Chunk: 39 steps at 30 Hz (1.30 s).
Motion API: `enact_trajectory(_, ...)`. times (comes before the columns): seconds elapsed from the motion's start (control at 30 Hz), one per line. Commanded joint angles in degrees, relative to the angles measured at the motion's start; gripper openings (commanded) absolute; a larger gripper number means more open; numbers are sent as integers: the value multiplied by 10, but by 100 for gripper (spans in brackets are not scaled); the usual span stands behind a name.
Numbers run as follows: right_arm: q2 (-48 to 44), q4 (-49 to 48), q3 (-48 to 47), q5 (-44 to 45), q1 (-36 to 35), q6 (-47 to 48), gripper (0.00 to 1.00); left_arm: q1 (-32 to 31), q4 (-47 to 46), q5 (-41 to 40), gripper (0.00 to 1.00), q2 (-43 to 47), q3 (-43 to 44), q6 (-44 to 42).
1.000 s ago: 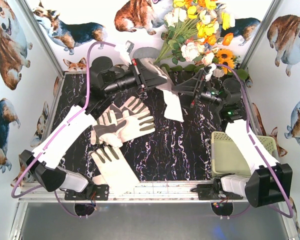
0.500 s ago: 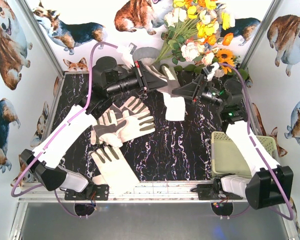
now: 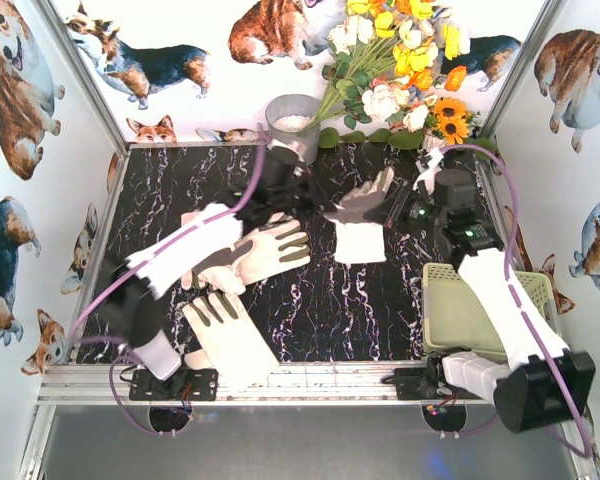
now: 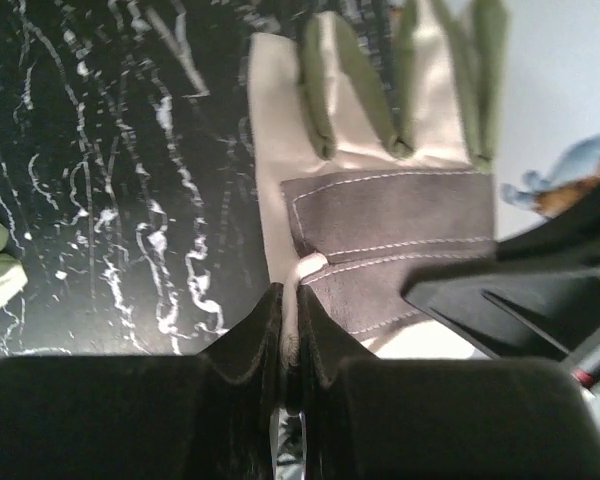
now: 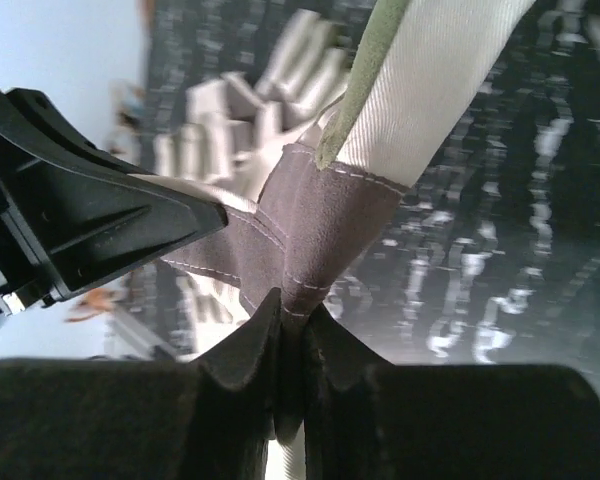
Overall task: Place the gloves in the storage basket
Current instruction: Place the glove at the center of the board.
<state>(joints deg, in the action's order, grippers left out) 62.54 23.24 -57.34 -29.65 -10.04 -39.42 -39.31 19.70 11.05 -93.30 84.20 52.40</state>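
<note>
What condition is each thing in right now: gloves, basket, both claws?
Cream-white fabric glove with grey palm patch, pinched by both grippers, cuff hanging.
Left gripper, shut on that glove.
Right gripper, shut on that glove.
Other gloves, lying loose on the table.
Pale yellow-green slotted plastic basket, upright, no glove visible inside.

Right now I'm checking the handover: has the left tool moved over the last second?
Yes. The left tool pulled away from the grey metal bucket, toward the robot's side, shut on the glove.

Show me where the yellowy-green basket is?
In the top view, the pale yellow-green slotted plastic basket sits at the near right corner of the black marbled table, partly under the white right arm.
</note>
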Motion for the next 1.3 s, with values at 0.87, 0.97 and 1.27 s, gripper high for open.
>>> enact_trajectory(0.87, 271, 140, -83, 166, -20, 190, 49, -3, -15, -82, 23, -266, 34, -20)
enact_trajectory(0.97, 305, 127, -77, 145, -20, 182, 43, -2, -23, -75, 15, -271, 28, -18)
enact_trajectory(1.27, 393, 111, -107, 142, -19, 184, 29, -2, -25, -71, 3, -265, -7, -6)
